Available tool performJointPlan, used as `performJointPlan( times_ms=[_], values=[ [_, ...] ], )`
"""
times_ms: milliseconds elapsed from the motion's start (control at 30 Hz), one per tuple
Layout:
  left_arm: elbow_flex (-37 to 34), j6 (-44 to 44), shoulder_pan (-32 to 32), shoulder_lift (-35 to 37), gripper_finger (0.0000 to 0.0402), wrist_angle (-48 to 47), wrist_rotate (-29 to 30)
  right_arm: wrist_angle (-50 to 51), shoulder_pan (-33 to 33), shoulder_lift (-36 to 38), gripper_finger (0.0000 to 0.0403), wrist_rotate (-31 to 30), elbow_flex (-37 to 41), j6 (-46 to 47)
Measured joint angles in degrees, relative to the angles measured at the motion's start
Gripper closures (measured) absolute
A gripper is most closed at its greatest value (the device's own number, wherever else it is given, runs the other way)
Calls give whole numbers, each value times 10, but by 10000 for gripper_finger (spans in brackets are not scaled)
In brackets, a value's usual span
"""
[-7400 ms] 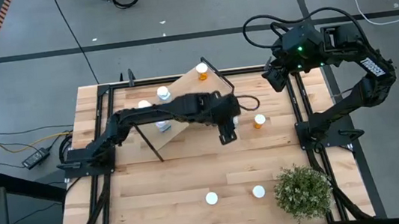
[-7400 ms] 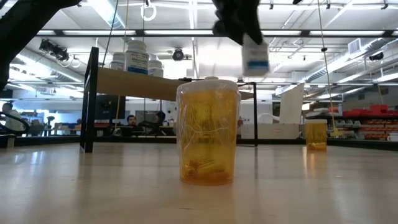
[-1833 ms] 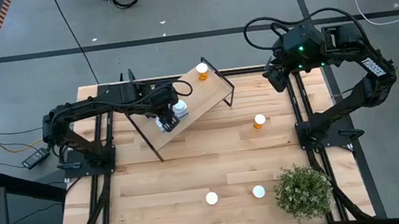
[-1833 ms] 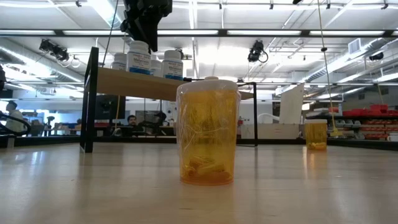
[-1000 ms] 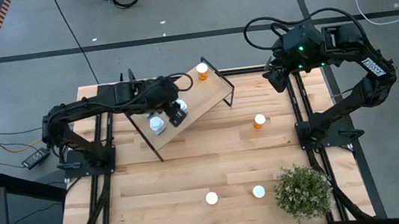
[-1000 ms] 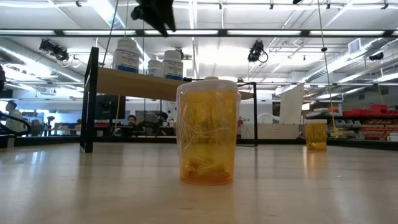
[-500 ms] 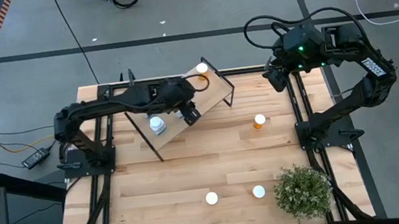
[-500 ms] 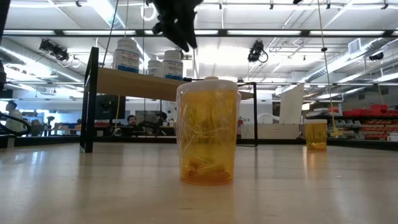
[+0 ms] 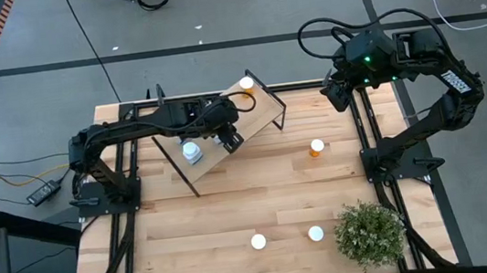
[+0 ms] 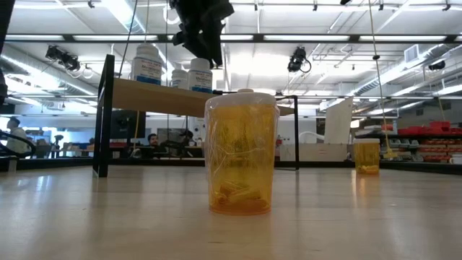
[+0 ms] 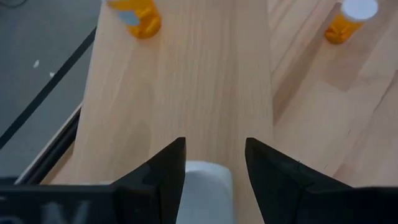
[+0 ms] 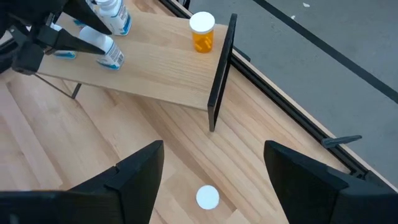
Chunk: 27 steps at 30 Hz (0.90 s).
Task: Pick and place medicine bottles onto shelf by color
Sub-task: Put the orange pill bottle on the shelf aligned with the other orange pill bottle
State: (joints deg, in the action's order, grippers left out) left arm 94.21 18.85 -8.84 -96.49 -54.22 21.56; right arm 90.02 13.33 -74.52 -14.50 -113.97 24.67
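Left end effector [image 9: 234, 140] over shelf [image 9: 260, 116], fingers spread around white bottle [image 11: 202, 190] — placing with whites; grip unclear.

We're in a big open robotics lab or workshop hall, and the low view says so: long strip lights [image 10: 339, 37] run across an exposed ceiling, cameras [image 10: 60, 57] hang from rails up there, and behind the wooden table [image 10: 231, 231] stretch rows of desks where people [image 10: 153, 140] sit. Red storage bins [image 10: 433, 131] line shelving far off beyond the table. From above, the table [image 9: 234, 211] stands on bare grey concrete floor [image 9: 211, 11], loose black cables [image 9: 96, 52] trailing past it, hazard striping [image 9: 5, 17] in the corner
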Motion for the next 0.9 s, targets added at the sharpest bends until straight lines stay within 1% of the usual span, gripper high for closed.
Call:
performJointPlan(
  times_ms=[200,267,333,433,533,600,767,900],
  values=[
    [4,5,4,2,228,2,0,0,0,0,120,0,0,2],
    [21,11,4,2,229,3,0,-2,0,0,120,0,5,14],
    [48,11,3,2,230,3,1,-1,0,1,120,3,27,28],
    [98,9,3,2,228,4,14,-1,0,-1,120,33,88,34],
    [149,-9,3,3,226,5,23,-13,0,-1,120,78,170,34],
    [174,-22,3,4,226,5,24,-16,0,-2,120,97,225,30],
    [183,-29,4,4,224,-10,21,-52,1,-2,119,103,357,26],
    [182,-21,14,3,225,-15,8,-136,0,-1,106,163,436,26]
  ],
)
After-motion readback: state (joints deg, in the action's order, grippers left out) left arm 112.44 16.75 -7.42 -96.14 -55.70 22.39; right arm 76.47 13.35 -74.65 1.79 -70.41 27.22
